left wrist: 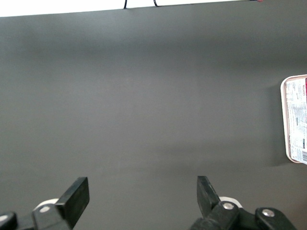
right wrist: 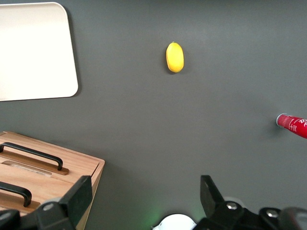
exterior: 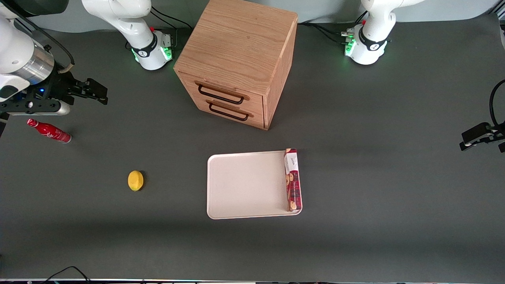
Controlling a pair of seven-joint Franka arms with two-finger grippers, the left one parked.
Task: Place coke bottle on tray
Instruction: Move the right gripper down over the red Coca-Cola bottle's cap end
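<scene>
The coke bottle lies on its side on the dark grey table, at the working arm's end, with its red cap pointing toward the table's edge and its silvery base pointing toward the lemon. The gripper hangs above the table, farther from the front camera than the bottle and clear of it, holding nothing. In the right wrist view its two black fingers stand well apart, with bare table between them.

The lemon rests on the table nearer the front camera than the bottle, between the bottle and the tray. The cream-white tray lies flat near the middle of the table, in front of the wooden drawer cabinet and well apart from the bottle. A long red biscuit packet lies in the tray along the short rim that faces the parked arm's end; the other parts of the tray's floor are bare. The cabinet has two drawers with dark handles, both pushed in, as far as the front view shows.
</scene>
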